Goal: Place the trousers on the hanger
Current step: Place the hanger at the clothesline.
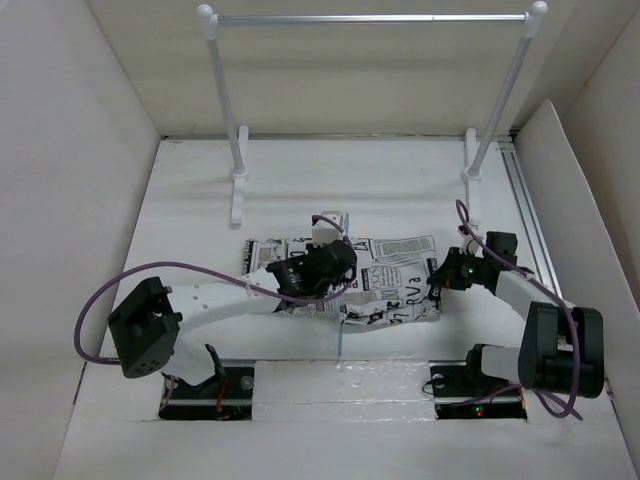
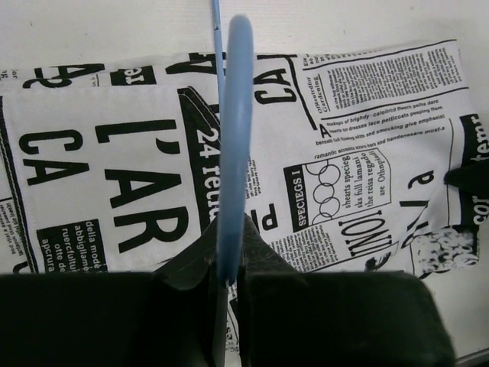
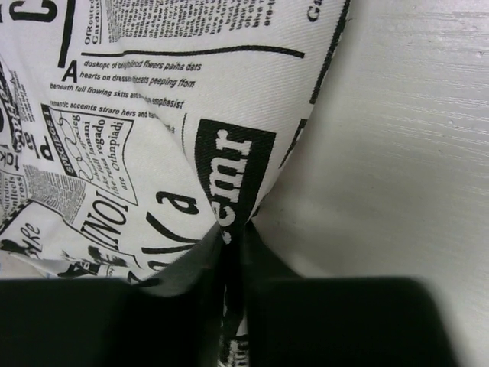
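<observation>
Left pincer (image 2: 228,267): closed on the hanger (image 2: 233,138); I have its blue bar clamped edge-on between my fingers.
Right pincer (image 3: 234,241): closed on a pinch of the trousers (image 1: 395,275) at their right-hand edge, with the cloth drawn into a small peak at the fingertips.
Trousers: folded flat on the counter (image 1: 300,170), mid-way between my two arms and well short of the rack (image 1: 370,18) at the far side.
Hanger: over the middle of the trousers. I cannot tell whether its lower bar touches the cloth.
Step in hand: in my judgement, getting the cloth across the hanger's bar. None of it is draped yet.
Method, right side: lift the pinched edge only high enough to clear the bar, then carry it across towards the left arm. The pinch looks thin (perhaps one layer only), so I should move slowly and check that the whole fold follows.
Method, left side: hold the hanger steady and level so the bar presents a straight line to drape over.
Risk: the cloth may slip out of the small pinch, or the slim hanger may twist in my grip under the weight.
Release: I should let go with the right pincer only once the cloth hangs on both sides of the bar.
</observation>
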Controlling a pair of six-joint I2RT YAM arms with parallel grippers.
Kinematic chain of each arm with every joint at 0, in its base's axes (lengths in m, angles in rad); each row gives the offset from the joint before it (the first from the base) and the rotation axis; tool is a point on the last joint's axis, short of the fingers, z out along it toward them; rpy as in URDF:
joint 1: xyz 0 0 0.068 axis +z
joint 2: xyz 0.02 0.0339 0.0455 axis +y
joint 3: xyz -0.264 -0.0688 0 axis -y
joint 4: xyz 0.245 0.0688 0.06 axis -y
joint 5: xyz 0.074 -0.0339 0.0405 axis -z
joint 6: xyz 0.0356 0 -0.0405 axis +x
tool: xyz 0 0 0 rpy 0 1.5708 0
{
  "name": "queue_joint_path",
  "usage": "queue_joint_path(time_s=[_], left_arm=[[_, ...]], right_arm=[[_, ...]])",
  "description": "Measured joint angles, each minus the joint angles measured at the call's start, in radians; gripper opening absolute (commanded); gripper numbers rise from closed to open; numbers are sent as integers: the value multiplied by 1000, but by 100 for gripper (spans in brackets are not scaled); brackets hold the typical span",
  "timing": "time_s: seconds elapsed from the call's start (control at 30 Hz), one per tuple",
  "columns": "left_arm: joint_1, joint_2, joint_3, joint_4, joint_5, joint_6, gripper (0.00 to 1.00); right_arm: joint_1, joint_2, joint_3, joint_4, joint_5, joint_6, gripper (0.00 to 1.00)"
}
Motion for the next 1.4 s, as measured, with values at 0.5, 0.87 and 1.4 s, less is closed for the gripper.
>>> queue_joint_path(time_s=[0.5, 0.87, 1.4], left_arm=[[-12, -60, 306, -263, 23, -23, 0], [-12, -47, 663, -432, 47, 6, 0], [-8, -23, 723, -505, 69, 61, 0]], right_arm=[[161, -403, 332, -289, -3, 30, 83], [733, -489, 384, -39, 114, 491, 83], [951, -364, 355, 118, 340, 707, 0]])
